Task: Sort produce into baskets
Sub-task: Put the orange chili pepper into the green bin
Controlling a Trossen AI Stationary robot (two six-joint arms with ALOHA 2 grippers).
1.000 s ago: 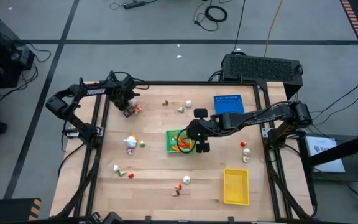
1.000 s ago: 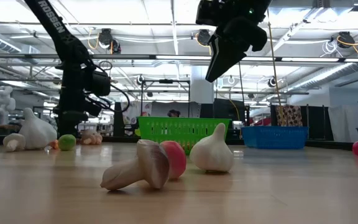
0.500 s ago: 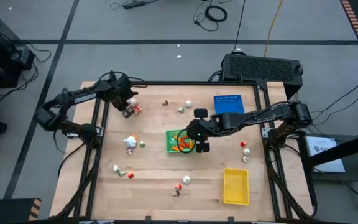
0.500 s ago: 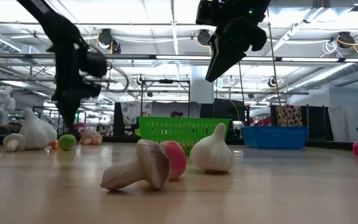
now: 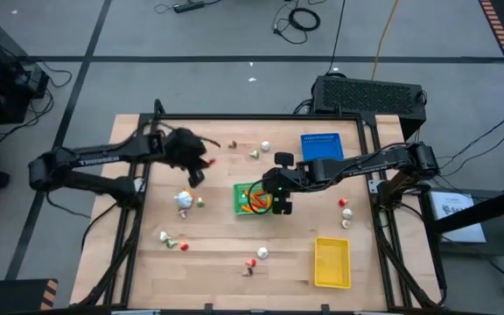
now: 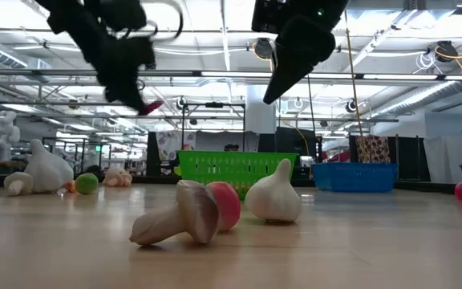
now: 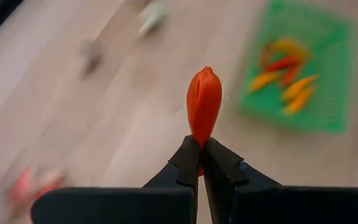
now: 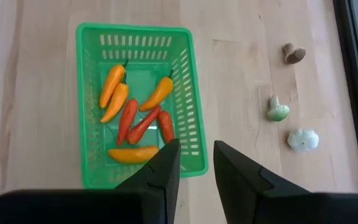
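High view: "TROSSEN" is showing on the left arm (image 5: pixel 103 161).
Left gripper (image 7: pixel 201 155) is pinching a red pepper (image 7: pixel 204 102); right gripper (image 8: pixel 194 163), jaws apart, is hovering at the green basket's (image 8: pixel 191 99) 3 o'clock, over the wooden table (image 5: pixel 217 245).

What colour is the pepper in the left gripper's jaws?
Red-orange. The pepper shows best in the left wrist view, pinched by the left gripper.

Left gripper (image 7: pixel 201 163) closed, raised

My right gripper (image 5: pixel 280 206) hangs over the green basket (image 5: pixel 250 199) edge — bare board (image 5: pixel 226 175) rightward lies open.
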